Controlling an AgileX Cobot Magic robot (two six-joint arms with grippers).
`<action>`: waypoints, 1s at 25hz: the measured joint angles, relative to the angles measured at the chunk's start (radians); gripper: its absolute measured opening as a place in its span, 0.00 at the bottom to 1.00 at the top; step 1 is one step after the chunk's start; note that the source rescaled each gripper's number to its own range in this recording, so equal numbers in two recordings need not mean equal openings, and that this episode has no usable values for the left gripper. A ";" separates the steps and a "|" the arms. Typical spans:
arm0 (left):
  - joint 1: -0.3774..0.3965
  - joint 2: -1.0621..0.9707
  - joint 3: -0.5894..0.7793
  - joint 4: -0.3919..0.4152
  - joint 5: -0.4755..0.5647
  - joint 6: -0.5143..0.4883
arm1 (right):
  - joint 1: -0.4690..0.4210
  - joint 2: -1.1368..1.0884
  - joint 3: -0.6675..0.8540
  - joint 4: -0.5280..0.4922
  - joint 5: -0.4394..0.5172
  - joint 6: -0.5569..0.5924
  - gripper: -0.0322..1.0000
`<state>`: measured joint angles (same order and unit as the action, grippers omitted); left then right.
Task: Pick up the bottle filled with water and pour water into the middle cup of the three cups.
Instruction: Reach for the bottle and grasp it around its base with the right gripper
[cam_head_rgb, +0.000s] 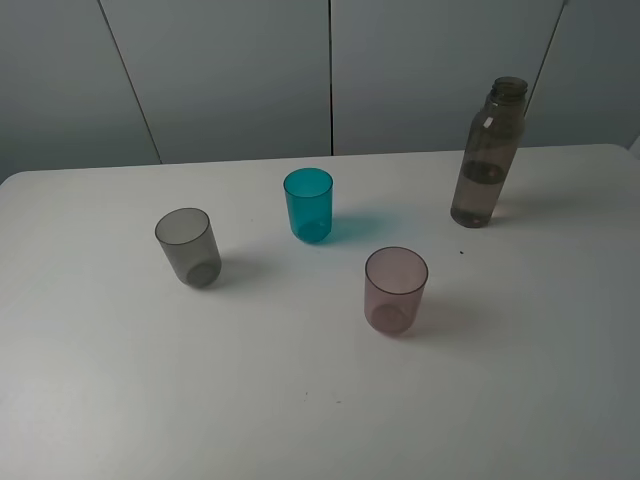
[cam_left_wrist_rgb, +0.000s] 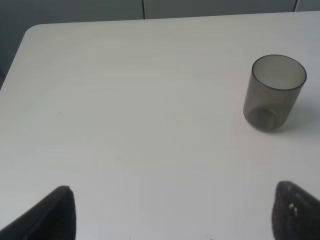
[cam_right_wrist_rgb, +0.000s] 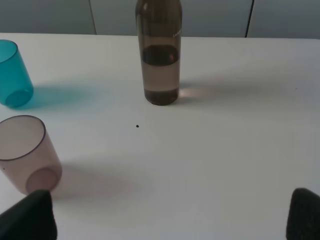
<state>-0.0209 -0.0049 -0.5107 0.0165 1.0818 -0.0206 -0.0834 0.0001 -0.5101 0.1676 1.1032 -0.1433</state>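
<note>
The smoky brown-grey bottle (cam_head_rgb: 487, 155) stands upright, capless, at the back right of the white table, with water in its lower part; it also shows in the right wrist view (cam_right_wrist_rgb: 160, 52). The teal middle cup (cam_head_rgb: 308, 204) stands upright at the back centre, also in the right wrist view (cam_right_wrist_rgb: 12, 74). The smoky grey cup (cam_head_rgb: 187, 246) is at the left, also in the left wrist view (cam_left_wrist_rgb: 274, 92). The pinkish-mauve cup (cam_head_rgb: 395, 290) is nearer the front (cam_right_wrist_rgb: 27, 152). My left gripper (cam_left_wrist_rgb: 172, 215) and right gripper (cam_right_wrist_rgb: 167, 215) are open, empty, far from everything.
The white table (cam_head_rgb: 300, 400) ends at a rounded far left corner (cam_left_wrist_rgb: 35, 30). Grey wall panels (cam_head_rgb: 230, 70) stand behind it. A tiny dark speck (cam_right_wrist_rgb: 137, 126) lies in front of the bottle. Neither arm shows in the exterior view.
</note>
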 joint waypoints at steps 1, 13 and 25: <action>0.000 0.000 0.000 0.000 0.000 0.000 | 0.000 0.000 0.000 0.000 0.000 0.000 1.00; 0.000 0.000 0.000 0.000 0.000 0.000 | 0.000 0.000 0.000 0.000 0.000 0.005 1.00; 0.000 0.000 0.000 0.000 0.000 0.000 | 0.000 0.000 0.000 0.000 0.000 0.005 1.00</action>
<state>-0.0209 -0.0049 -0.5107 0.0165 1.0818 -0.0206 -0.0834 0.0001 -0.5101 0.1676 1.1032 -0.1382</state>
